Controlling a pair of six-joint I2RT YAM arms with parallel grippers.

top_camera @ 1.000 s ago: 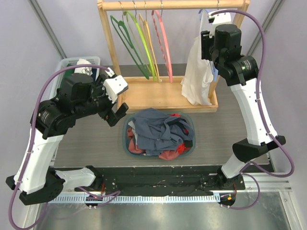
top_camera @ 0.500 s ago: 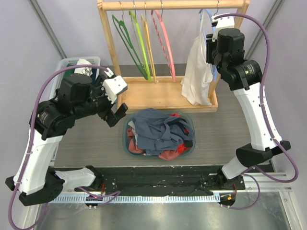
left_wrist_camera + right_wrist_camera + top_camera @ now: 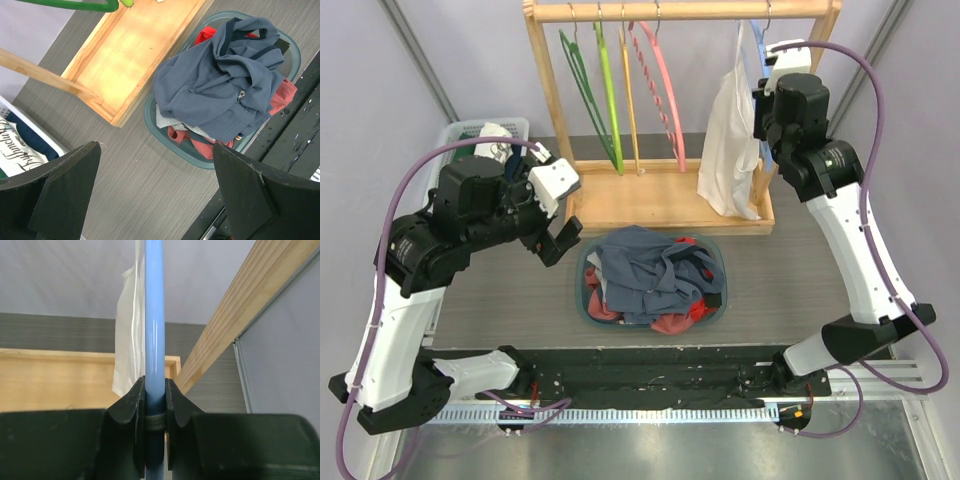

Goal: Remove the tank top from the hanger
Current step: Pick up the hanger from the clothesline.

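Right gripper [image 3: 154,390], at the bottom centre of its wrist view, was clamped on a smooth blue hanger [image 3: 154,315] that ran straight up the frame. Behind the bar hung the thin white tank top [image 3: 127,340], still on the hanger. The overhead view hid this grip behind the arm's black wrist at upper right. It showed only the tank top [image 3: 730,140] draped in loose folds from the wooden rack [image 3: 670,10].

At centre left, the left gripper [image 3: 155,195] hung with its jaws spread wide, holding nothing, above the grey wood-grain table [image 3: 130,180]. Its camera looked down on an oval teal basin [image 3: 295,50] heaped with crumpled blue-grey and red clothes [image 3: 220,85].

Compared with a second before, the right jaws had narrowed onto the hanger. The empty green and yellow hangers hung more upright.
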